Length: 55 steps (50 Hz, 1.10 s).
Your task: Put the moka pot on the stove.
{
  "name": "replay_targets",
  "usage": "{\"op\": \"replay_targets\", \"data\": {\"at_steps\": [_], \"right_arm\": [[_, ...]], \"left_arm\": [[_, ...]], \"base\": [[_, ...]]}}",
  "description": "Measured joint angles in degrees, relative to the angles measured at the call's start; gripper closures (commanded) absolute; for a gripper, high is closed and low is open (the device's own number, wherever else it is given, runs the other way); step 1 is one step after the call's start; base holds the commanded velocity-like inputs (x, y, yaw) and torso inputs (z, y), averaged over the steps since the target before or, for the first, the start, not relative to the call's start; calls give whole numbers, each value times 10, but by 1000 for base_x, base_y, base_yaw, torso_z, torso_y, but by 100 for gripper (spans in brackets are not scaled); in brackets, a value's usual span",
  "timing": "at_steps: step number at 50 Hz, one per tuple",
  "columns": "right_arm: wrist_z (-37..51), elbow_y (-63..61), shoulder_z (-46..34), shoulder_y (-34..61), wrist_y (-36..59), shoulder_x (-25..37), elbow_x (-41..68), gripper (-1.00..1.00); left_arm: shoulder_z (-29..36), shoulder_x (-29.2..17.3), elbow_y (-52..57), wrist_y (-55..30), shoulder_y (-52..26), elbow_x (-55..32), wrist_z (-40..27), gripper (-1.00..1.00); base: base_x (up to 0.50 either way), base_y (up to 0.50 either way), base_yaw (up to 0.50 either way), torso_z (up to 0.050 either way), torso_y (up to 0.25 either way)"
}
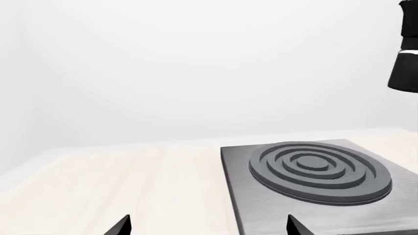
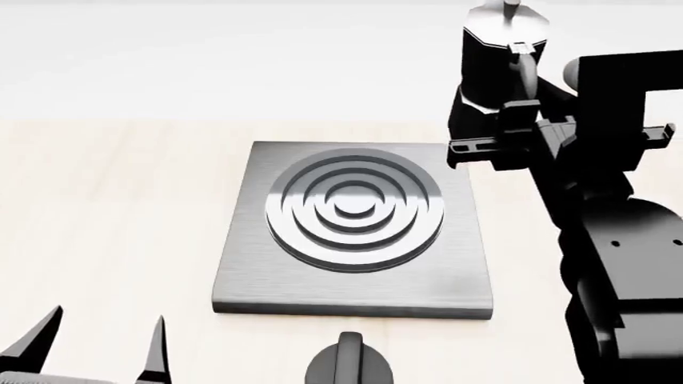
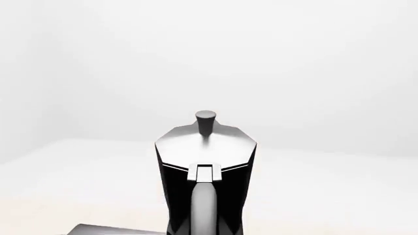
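Note:
The moka pot (image 2: 494,50), black and faceted with a silver lid and knob, is held in the air beyond the stove's far right corner. My right gripper (image 2: 493,132) is shut on its handle. In the right wrist view the pot (image 3: 205,161) stands upright with its handle facing the camera. The stove (image 2: 256,272) is a grey slab with dark concentric rings and lies in the middle of the table. It also shows in the left wrist view (image 1: 261,210), with the pot (image 1: 405,54) high above its far side. My left gripper (image 2: 104,332) is open and empty, near the stove's front left.
A round black knob (image 2: 348,364) with a ridge sits just in front of the stove's front edge. The light wooden table (image 2: 107,200) spreads to the left of the stove. A white wall (image 1: 196,63) stands behind. A stove corner (image 3: 111,229) shows below the pot.

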Motion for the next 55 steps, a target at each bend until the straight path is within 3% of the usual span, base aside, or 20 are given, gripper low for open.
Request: {"op": "replay_targets", "data": {"at_steps": [23, 37, 55], "right_arm": [[-47, 163, -47, 101, -71, -82, -36, 100], [-87, 336, -64, 170, -152, -138, -55, 100], [-120, 501, -36, 229, -215, -193, -96, 100]], "left_arm": [[4, -1, 5, -4, -2, 1, -6, -100], [5, -5, 10, -3, 2, 2, -8, -100], [7, -7, 12, -4, 2, 0, -11, -100]], "base": [[0, 0, 0, 0, 1], [0, 0, 0, 0, 1], [0, 0, 0, 0, 1]]}}
